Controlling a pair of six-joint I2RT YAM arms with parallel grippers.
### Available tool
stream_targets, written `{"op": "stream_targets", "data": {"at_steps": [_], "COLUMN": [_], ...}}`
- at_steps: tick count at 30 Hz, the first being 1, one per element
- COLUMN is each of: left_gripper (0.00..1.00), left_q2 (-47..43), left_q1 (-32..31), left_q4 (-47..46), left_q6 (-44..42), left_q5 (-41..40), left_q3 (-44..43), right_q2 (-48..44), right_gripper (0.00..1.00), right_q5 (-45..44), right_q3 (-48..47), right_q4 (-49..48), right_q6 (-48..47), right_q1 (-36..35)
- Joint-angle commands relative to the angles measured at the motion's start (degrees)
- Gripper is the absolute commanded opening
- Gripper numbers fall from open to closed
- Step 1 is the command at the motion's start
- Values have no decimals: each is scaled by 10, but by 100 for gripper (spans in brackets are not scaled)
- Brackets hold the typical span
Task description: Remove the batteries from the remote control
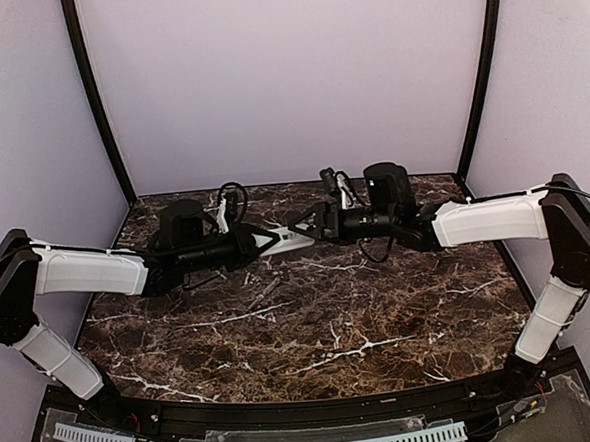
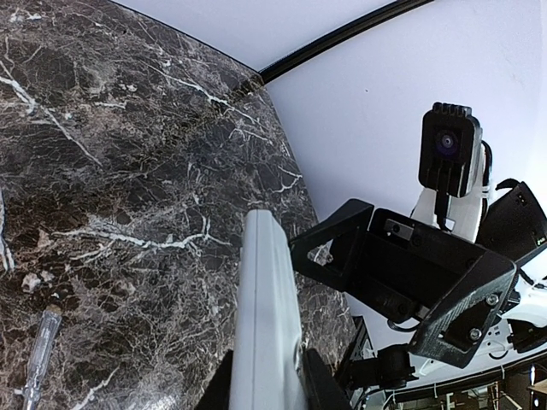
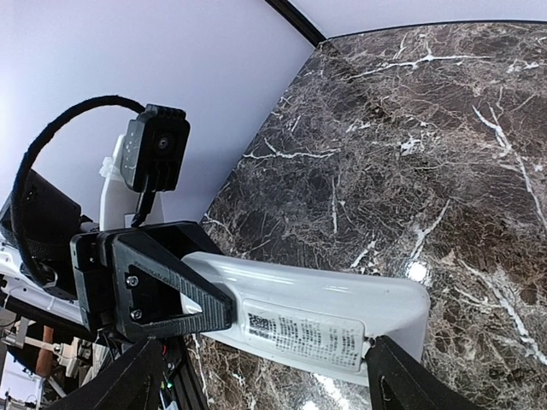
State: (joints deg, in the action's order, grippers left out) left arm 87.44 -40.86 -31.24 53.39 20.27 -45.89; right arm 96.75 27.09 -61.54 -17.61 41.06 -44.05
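Left pincer (image 2: 267, 389) clamps one end of the remote control (image 3: 325, 316), aloft above the table (image 1: 361, 317). Right pincer (image 3: 273, 380), fingers wide apart, straddles the other end. No batteries show. A firm left hold should steady the labelled back for the right.

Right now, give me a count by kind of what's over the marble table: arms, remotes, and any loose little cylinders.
Robot arms: 2
Remote control: 1
Loose batteries in clear view: 0
Total: 3
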Motion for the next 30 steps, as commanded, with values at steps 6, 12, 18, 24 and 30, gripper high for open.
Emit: {"op": "stream_targets", "data": {"at_steps": [6,12,18,24,30], "left_gripper": [0,0,0,0,0], "left_q2": [-32,-33,-34,-38,-42], "left_q1": [-32,-32,-31,-32,-31], "left_q4": [-192,-203,-222,-229,-237], "left_q6": [6,12,22,24,25], "left_q5": [139,147,159,167,174], "left_q3": [-18,-18,-17,-16,-14], "right_q2": [15,6,-2,-10,-14], "right_gripper": [81,81,81,81,81], "right_q5": [100,113,124,136,145], "right_q3": [31,43,55,65,70], "right_q4": [-56,-76,-92,-105,-108], "right_q6": [25,27,30,32,30], "right_q1": [-19,-16,-11,-10,-8]}}
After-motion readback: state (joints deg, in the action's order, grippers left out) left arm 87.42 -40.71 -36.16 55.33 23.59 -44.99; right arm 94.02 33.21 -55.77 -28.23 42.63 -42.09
